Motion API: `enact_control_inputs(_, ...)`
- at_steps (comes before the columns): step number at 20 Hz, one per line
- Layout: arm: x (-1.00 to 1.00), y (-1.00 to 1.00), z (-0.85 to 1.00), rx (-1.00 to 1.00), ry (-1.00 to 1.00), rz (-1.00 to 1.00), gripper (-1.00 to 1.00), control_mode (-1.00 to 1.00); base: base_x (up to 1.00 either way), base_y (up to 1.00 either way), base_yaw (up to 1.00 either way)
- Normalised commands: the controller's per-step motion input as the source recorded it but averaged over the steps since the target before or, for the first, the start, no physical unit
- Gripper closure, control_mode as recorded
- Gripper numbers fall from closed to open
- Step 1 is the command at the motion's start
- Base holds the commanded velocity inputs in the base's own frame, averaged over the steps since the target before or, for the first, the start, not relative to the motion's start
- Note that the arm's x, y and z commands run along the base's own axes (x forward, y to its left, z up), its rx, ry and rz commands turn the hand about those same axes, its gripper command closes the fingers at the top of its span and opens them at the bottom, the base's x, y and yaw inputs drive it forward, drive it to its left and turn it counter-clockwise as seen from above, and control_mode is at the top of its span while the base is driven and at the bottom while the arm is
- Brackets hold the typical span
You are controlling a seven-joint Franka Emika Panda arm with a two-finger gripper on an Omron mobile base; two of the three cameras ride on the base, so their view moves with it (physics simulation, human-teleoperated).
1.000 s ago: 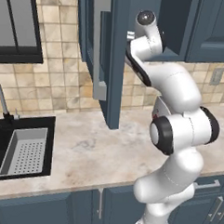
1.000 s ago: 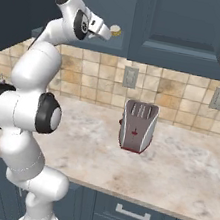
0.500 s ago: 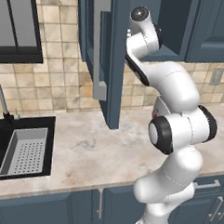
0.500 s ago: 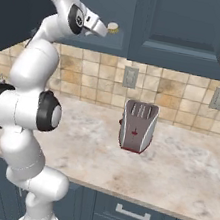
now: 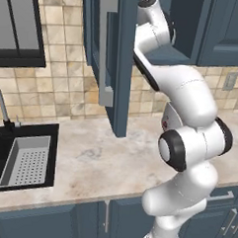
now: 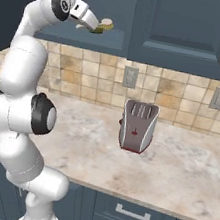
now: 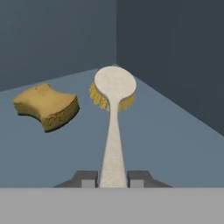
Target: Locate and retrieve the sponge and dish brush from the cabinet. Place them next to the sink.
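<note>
Inside the cabinet (image 5: 121, 62), the sponge (image 7: 46, 106) lay on the shelf while the gripper (image 7: 113, 178) pinched the dish brush (image 7: 113, 113) handle.

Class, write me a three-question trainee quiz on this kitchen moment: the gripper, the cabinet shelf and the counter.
1. True or false: the gripper is shut on the dish brush.
2. In the hand view, where does the sponge lie?
A. on the cabinet shelf, apart from the brush
B. in the sink
C. on the toaster
3. Fill in: the cabinet door stands ____.

Key: 1 true; 2 A; 3 open.
</note>
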Motion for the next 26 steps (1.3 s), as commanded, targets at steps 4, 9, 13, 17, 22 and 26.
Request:
enact_control_inputs(4, -0.99, 0.08, 0.00, 0.00, -0.03, 0.00, 1.00, -1.00, 0.00, 0.00, 0.00)
enact_control_inputs(9, -1.00, 0.06, 0.00, 0.02, -0.03, 0.01, 1.00, -1.00, 0.00, 0.00, 0.00)
enact_control_inputs(13, -1.00, 0.13, -0.11, 0.06, 0.00, 0.10, 1.00, -1.00, 0.00, 0.00, 0.00)
enact_control_inputs(17, -1.00, 0.22, -0.14, 0.06, 0.04, 0.12, 1.00, -1.00, 0.00, 0.00, 0.00)
enact_control_inputs(22, -0.92, 0.11, -0.08, 0.09, 0.01, 0.12, 1.00, -1.00, 0.00, 0.00, 0.00)
enact_control_inputs(26, -0.66, 0.15, -0.10, 0.04, 0.00, 0.14, 1.00, -1.00, 0.00, 0.00, 0.00)
